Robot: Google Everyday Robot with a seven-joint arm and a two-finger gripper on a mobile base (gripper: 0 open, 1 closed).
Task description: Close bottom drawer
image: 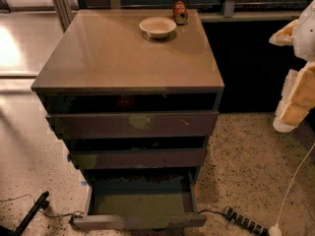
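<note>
The bottom drawer of the brown cabinet stands pulled far out towards me. Its olive-green inner floor shows and looks empty. Its flat dark front is the narrowest of the three. Above it are the mid-width drawer front and the widest front with a pale scuffed patch. Both stick out slightly. My gripper and its white and yellow arm parts hang at the right edge of the view. It is well to the right of the cabinet, above the floor, and touches nothing.
A white bowl and a red-brown can lying on its side sit at the back of the cabinet top. A power strip and a white cable lie on the speckled floor to the right. A black object with a cord lies at the bottom left.
</note>
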